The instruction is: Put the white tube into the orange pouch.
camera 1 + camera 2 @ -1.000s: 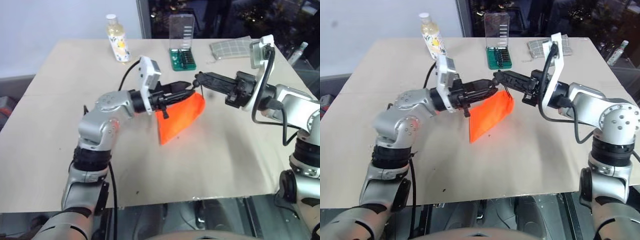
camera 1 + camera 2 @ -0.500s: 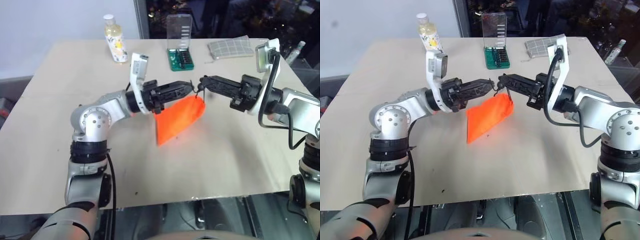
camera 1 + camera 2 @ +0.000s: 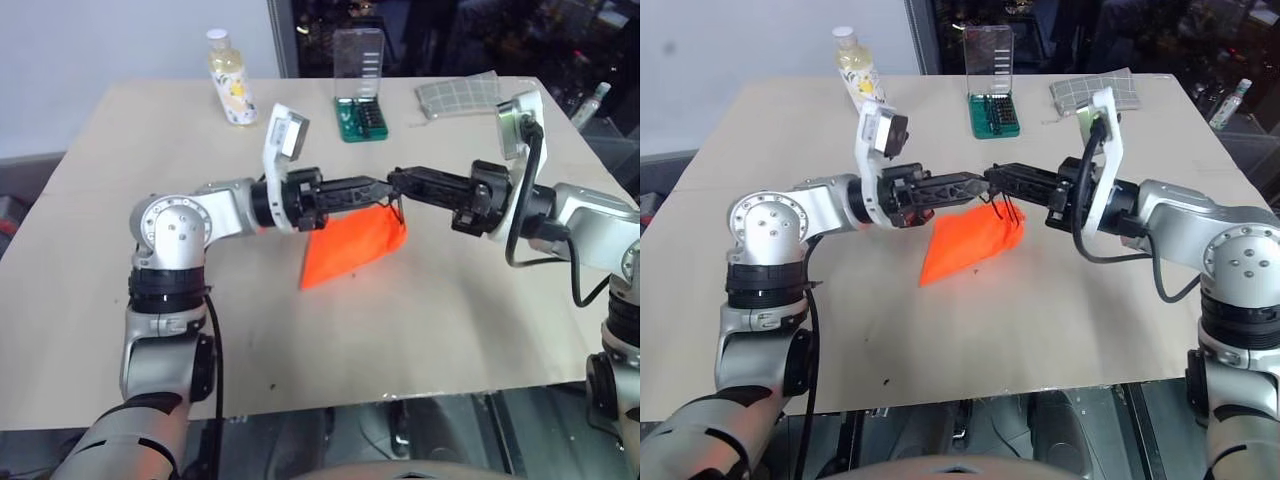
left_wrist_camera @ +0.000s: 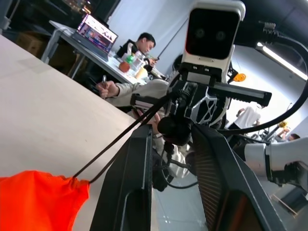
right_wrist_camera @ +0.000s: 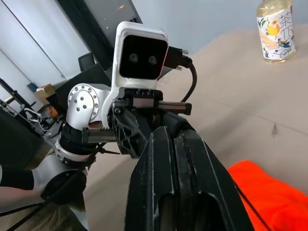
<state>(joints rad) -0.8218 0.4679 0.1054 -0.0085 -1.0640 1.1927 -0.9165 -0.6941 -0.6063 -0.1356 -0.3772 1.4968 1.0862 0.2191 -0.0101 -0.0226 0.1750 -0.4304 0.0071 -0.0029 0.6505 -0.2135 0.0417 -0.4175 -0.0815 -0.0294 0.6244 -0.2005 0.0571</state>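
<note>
One orange pouch [image 3: 352,245] lies near the middle of the frame on the bench [image 3: 100,250], its top corner lifted where the two grippers meet above it. The left gripper [image 3: 378,186] reaches in from the left; its two black fingers [image 4: 130,192] stand a little apart, and the pouch's dark cord [image 4: 120,139] runs up between them. Whether they actually pinch the cord cannot be told. The right gripper [image 3: 397,181] comes in from the right with its fingers [image 5: 183,178] pressed together, tips at the cord just above the pouch's upper right corner.

Along the upper edge of the bench stand one clear yellowish bottle [image 3: 230,78] at upper left, one green bit case [image 3: 362,88] with its clear lid raised at upper centre, and one grey checked pouch [image 3: 462,94] at upper right.
</note>
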